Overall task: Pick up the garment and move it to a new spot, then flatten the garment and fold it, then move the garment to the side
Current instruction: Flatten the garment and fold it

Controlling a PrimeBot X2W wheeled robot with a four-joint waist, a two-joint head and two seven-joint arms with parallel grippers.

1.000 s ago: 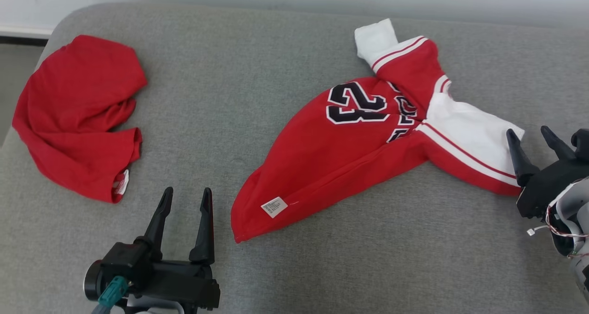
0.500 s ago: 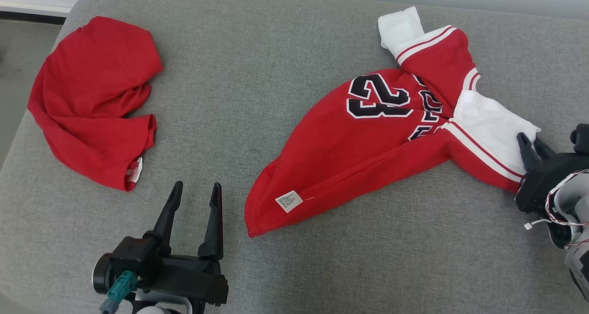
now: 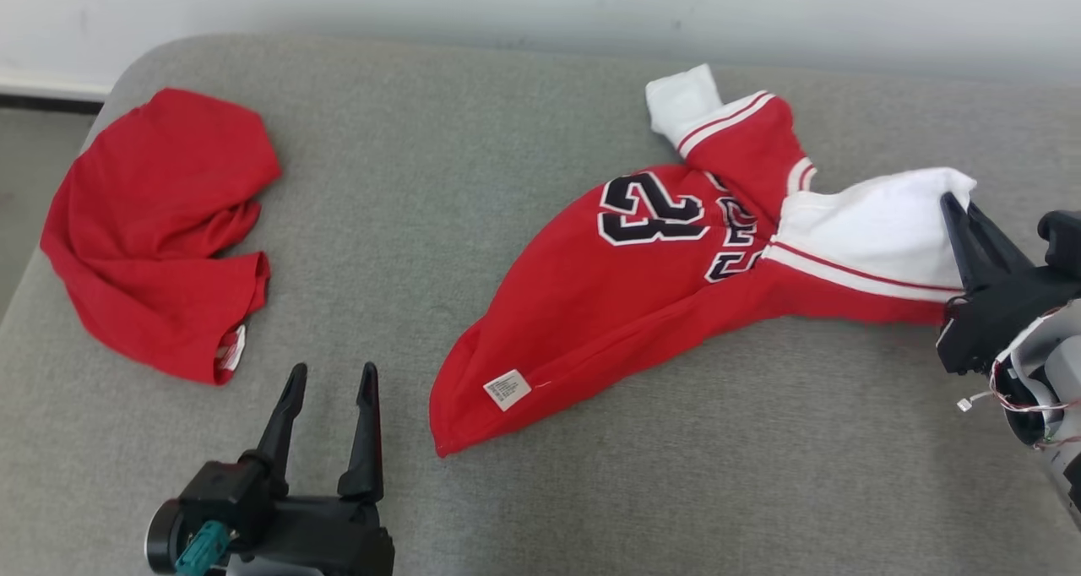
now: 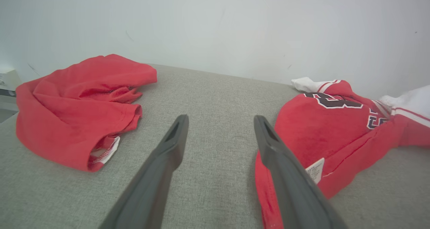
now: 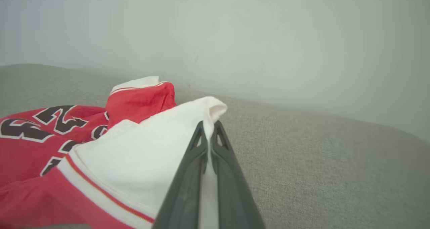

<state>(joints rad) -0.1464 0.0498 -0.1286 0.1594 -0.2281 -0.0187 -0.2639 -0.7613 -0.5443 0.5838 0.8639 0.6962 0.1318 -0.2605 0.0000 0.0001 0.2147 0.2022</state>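
The garment (image 3: 608,306) is a red jersey with a black "23" and white sleeves, lying crumpled right of centre on the grey cushion (image 3: 439,171). My right gripper (image 3: 958,203) is shut on the edge of its white sleeve (image 3: 870,221), which is raised off the cushion. In the right wrist view the white sleeve (image 5: 151,148) is pinched between the closed fingers of my right gripper (image 5: 209,124). My left gripper (image 3: 333,369) stands open at the lower left, just left of the jersey's hem. The left wrist view has my left gripper (image 4: 220,118) with nothing between its fingers, beside the garment (image 4: 319,131).
A second, plain red garment (image 3: 152,221) lies bunched at the cushion's far left, also in the left wrist view as a red garment (image 4: 74,101). A pale wall (image 3: 540,2) runs behind the cushion. The cushion's rounded left edge drops to the floor (image 3: 25,162).
My right gripper closed on the white sleeve and lifted it up and back. The head camera shifted between frames. The left gripper stayed open.
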